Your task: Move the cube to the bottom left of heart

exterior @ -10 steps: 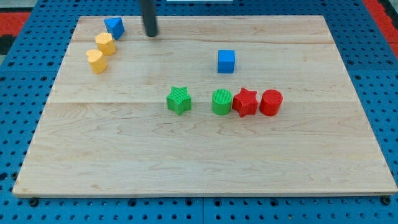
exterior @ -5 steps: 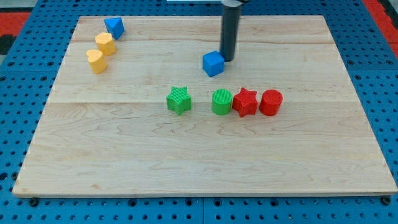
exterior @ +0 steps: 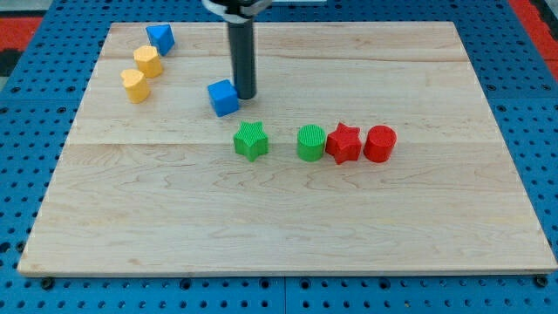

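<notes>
The blue cube [exterior: 224, 97] sits left of the board's middle, above the green star [exterior: 251, 140]. My tip [exterior: 246, 93] touches the cube's right side. The yellow heart [exterior: 133, 85] lies at the view's upper left, well left of the cube and slightly higher.
A yellow hexagonal block [exterior: 147, 61] and a blue triangular block [exterior: 160, 37] sit just above the heart. A green cylinder [exterior: 311, 143], a red star [exterior: 343, 144] and a red cylinder [exterior: 379, 144] form a row right of the green star on the wooden board [exterior: 288, 227].
My tip came from the top left to the cube's right side, then pushed the cube leftward and slightly down, from right of centre to left of centre.
</notes>
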Controlling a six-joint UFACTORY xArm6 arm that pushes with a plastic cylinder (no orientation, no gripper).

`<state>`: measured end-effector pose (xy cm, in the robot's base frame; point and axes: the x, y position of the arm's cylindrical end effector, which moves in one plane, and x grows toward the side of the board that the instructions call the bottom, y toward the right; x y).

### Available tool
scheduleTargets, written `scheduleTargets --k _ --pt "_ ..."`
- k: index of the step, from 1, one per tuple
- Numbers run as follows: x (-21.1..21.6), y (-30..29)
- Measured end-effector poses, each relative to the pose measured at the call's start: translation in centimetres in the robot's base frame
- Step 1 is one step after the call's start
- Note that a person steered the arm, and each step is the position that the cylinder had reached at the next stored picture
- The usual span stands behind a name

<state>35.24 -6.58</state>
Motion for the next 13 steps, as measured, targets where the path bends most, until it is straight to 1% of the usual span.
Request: scheduleTargets --k 2,3,7,9,10,11,12,13 --pt "0.0 -4.8" --pt "0.5 -5.1" --pt "5.4 -5.5" --pt "4.3 -12.4" --pt "4.5 -12.9" --pt "4.6 -5.8" --pt "0.2 4.5" --pt "-1.2 10.8"
